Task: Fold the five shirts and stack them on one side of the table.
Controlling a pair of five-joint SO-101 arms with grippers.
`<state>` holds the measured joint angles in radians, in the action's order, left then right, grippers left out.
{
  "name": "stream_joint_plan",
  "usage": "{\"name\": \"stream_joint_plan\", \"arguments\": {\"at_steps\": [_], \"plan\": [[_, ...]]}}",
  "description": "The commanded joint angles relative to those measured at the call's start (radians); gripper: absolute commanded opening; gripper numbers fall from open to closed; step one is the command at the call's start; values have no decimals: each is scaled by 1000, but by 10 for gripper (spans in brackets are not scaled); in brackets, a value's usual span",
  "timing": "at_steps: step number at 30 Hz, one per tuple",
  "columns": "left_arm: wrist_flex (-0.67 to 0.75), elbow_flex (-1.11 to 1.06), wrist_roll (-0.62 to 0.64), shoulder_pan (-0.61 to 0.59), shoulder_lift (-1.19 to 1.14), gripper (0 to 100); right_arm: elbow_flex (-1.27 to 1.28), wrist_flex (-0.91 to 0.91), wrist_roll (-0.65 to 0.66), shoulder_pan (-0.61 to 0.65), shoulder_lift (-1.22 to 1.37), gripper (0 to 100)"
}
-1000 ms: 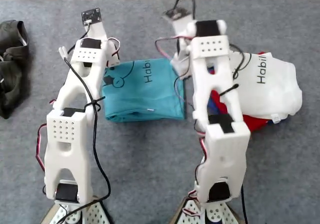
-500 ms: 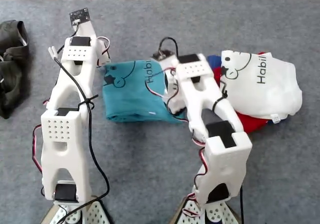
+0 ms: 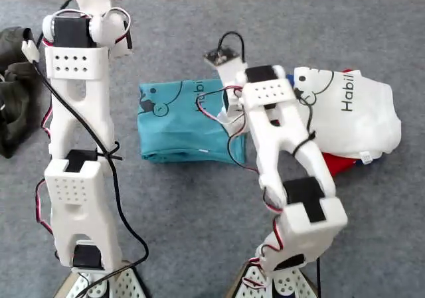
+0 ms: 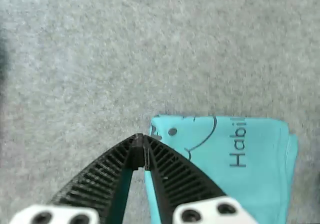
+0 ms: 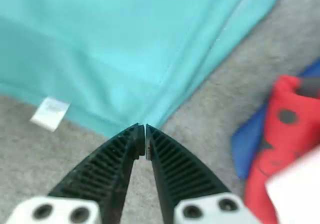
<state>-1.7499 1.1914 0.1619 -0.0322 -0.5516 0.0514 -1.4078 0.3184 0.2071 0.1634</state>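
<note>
Toward the table's middle, your folded teal shirt (image 3: 189, 120) lies long axis left-to-right. Your right gripper (image 5: 145, 134), tips together and seemingly empty, sits at its corner facing the stack (image 3: 345, 115); your left gripper (image 4: 140, 144), also closed, is farther off.

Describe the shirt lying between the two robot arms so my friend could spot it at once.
On the grey table, look between the left arm and the right arm: the teal shirt lies there alone, folded into a flat rectangle. Unlike the white shirt past the right arm and the crumpled dark garment past the left arm, it alone is teal.
</note>
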Motion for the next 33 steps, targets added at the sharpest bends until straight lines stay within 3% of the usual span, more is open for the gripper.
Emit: {"name": "stream_joint_plan", "arguments": {"at_steps": [1,7,11,18,22,25,33], "plan": [[-15,-130,-17,35,86,29,-90,-60,54,-14,-128,15],[-9,-510,-26,148,344,29,-145,51,81,-14,-137,15],[48,-766,-71,150,586,29,-180,186,81,-14,-56,15],[494,-1524,-104,197,825,29,-211,381,91,-8,137,15],[819,-1836,-115,254,914,29,-239,419,190,-9,251,15],[984,-1952,-143,266,950,29,-283,431,224,-11,328,15],[1112,-2074,-150,225,822,28,-458,450,227,-17,573,15]]}}
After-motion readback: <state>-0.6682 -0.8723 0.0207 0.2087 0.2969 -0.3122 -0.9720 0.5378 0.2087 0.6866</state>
